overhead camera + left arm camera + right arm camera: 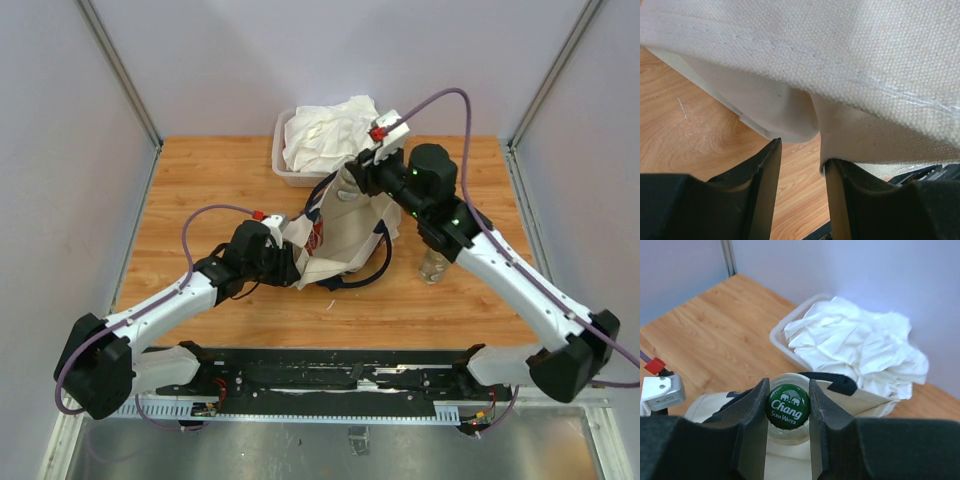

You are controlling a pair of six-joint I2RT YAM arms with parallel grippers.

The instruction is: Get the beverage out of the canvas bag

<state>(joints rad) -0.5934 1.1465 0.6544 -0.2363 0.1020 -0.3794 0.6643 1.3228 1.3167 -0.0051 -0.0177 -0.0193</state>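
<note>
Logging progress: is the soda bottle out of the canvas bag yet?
Not out. The soda bottle sits cap-up inside the canvas bag, at its open mouth, with the right gripper closed on it.

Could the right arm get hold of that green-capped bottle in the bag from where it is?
Likely yes: the right gripper has a finger on each side of the bottle cap, and the canvas bag is open around it.

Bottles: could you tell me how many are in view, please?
2. A green-capped bottle in the canvas bag mouth, between the right gripper fingers; a clear bottle on the table beside the bag. Others may be hidden inside.
</note>
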